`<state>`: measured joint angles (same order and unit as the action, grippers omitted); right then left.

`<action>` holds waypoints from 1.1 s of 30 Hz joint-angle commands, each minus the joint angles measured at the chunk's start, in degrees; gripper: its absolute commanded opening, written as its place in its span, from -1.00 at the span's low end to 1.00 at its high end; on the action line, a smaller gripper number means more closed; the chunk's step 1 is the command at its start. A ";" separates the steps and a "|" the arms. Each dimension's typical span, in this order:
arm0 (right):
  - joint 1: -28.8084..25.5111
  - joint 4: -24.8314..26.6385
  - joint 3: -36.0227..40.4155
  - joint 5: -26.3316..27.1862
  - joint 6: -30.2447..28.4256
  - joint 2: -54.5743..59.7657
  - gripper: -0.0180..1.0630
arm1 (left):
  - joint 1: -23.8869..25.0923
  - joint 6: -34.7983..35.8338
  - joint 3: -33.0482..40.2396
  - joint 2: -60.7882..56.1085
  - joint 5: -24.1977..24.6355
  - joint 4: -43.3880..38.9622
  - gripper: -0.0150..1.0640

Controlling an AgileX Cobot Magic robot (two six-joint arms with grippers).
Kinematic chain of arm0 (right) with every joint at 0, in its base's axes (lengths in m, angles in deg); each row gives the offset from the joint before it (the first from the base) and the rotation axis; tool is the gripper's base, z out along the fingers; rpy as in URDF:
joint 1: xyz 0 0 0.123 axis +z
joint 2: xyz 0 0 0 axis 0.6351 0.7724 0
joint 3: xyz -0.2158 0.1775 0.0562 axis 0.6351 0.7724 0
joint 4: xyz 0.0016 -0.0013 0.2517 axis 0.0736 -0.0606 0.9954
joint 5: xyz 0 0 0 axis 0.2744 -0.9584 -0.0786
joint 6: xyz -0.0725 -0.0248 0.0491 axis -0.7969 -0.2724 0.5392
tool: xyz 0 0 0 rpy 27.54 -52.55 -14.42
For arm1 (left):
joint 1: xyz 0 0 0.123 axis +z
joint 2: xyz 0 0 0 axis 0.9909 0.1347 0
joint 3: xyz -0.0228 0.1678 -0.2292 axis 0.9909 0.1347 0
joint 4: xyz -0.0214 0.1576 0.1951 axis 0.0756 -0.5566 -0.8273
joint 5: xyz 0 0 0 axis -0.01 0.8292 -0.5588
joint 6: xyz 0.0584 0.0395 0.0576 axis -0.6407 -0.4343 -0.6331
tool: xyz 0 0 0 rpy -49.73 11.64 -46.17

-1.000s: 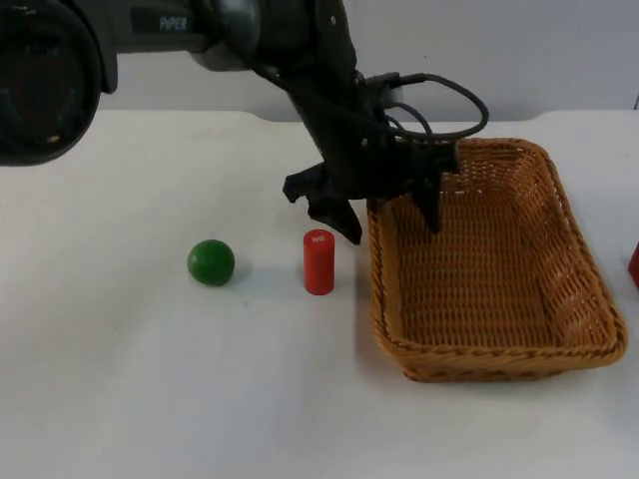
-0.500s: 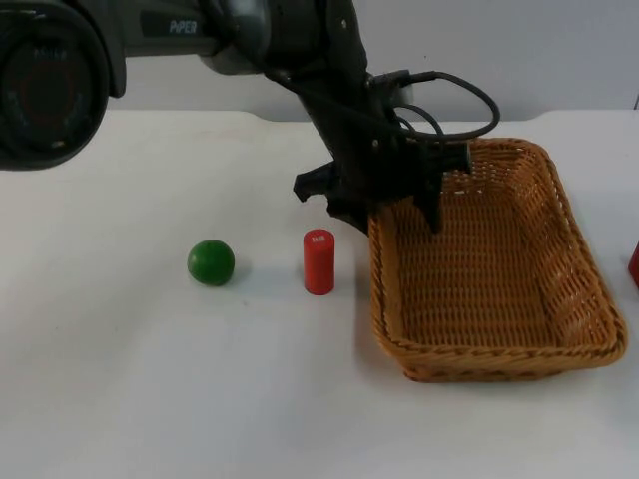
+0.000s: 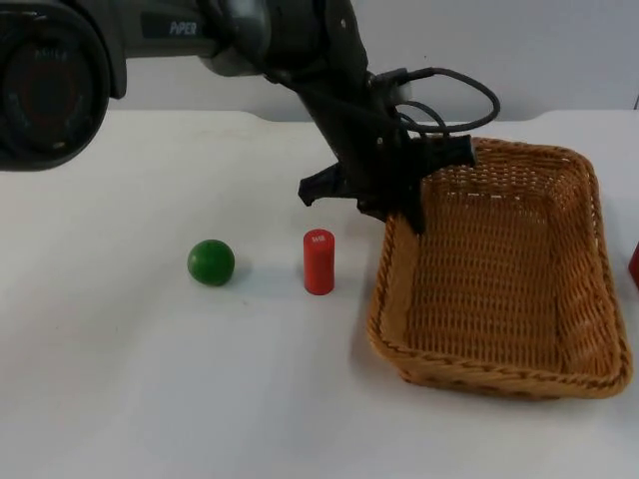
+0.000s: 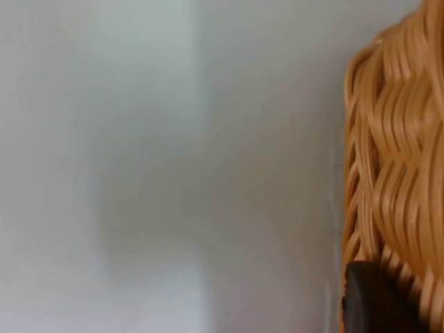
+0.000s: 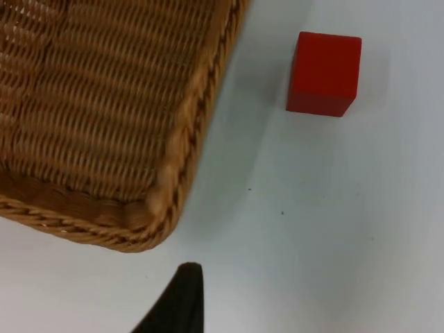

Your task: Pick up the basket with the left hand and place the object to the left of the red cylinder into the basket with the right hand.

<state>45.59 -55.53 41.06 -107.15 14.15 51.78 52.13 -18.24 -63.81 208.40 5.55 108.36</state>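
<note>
1. The left gripper (image 3: pixel 404 205) is clamped on the rim of the basket (image 3: pixel 499 269) at the basket's 10 o'clock corner; in the top view one black finger reaches down inside the wall and the rest of the gripper sits outside it.
2. In the left wrist view, a black fingertip (image 4: pixel 371 298) presses against the woven rim of the basket (image 4: pixel 395 159), with bare white table (image 4: pixel 173 173) beside it.
3. The basket sits flat on the table.
4. The green ball (image 3: pixel 211 261) lies on the table (image 3: pixel 150 379) at about 8 o'clock from the left gripper, well apart from it.
5. The ball is round, plain green and sits alone on the white surface.
6. The red cylinder (image 3: pixel 319 261) stands upright at 3 o'clock from the ball, between the ball and the basket, touching neither.
7. The basket is rectangular, woven of tan wicker, and nothing lies inside it.
8. In the right wrist view, a corner of the basket (image 5: pixel 104 104) shows with a red cube (image 5: pixel 323 73) near it on the table, apart from the rim.
9. The right gripper (image 5: pixel 177 302) hovers above the table near that basket corner; whether its fingers are apart or together cannot be told.
10. A sliver of red shows at the 3 o'clock edge of the top view, beyond the basket.
</note>
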 commanded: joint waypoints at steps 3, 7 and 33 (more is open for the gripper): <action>-0.35 0.00 -0.12 0.11 -0.80 0.10 0.98 | -0.23 0.99 -0.61 -2.04 -0.16 6.32 -0.98; -0.35 0.00 -0.12 0.11 -0.80 0.10 0.98 | 0.00 2.44 -3.95 -3.86 3.78 6.59 -0.98; -0.35 0.00 -0.12 0.12 -0.80 0.10 0.98 | 12.68 -4.67 5.68 -23.78 20.23 -0.94 -0.98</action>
<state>45.59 -55.53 41.06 -107.26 14.15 51.78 64.06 -22.26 -60.79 187.48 25.27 106.57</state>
